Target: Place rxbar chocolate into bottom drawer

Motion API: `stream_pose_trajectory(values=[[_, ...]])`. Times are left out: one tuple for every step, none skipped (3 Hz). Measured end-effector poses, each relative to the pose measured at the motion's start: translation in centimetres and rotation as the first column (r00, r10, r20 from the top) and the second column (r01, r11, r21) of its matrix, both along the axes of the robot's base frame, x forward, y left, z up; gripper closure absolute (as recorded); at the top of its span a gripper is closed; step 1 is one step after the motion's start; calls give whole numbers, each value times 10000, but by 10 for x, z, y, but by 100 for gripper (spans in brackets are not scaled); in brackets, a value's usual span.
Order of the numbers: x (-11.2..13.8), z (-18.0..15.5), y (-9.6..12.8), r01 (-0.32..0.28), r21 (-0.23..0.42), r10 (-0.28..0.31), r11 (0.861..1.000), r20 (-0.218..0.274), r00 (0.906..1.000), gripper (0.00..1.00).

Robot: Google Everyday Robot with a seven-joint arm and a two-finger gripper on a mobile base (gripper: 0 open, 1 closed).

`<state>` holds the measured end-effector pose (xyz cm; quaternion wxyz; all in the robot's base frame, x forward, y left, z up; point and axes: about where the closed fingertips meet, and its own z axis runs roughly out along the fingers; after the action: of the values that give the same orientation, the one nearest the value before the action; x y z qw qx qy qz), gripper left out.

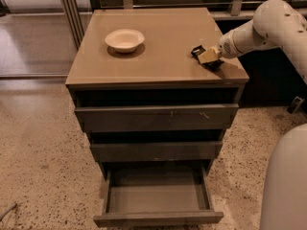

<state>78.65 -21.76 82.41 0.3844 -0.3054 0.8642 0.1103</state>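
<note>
A speckled floor [38, 166] is seen beneath a drawer cabinet. A white bowl [124, 39] is set on the tabletop [163, 56]. At its right edge the claw [206, 56] is lowered at the rxbar chocolate [197, 50]; its grip cannot be told. The bottom drawer [158, 198] is pulled out.

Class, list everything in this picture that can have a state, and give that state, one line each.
bottom drawer, pulled out
top drawer, pushed in
middle drawer, pushed in
white bowl, upright on the cabinet top
rxbar chocolate, at the gripper; whether it is held cannot be told
gripper, lowered at the bar near the right front corner; its grip cannot be told
</note>
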Motion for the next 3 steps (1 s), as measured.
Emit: stream_pose_trajectory(values=[[-11, 23, 4, -1077, -202, 1085, 9940, 395, 9933, 100], [-34, 49, 7, -2691, -470, 2718, 9620, 685, 9599, 100], [-54, 75, 11, -4356, -876, 4429, 8959, 966, 8914, 100]])
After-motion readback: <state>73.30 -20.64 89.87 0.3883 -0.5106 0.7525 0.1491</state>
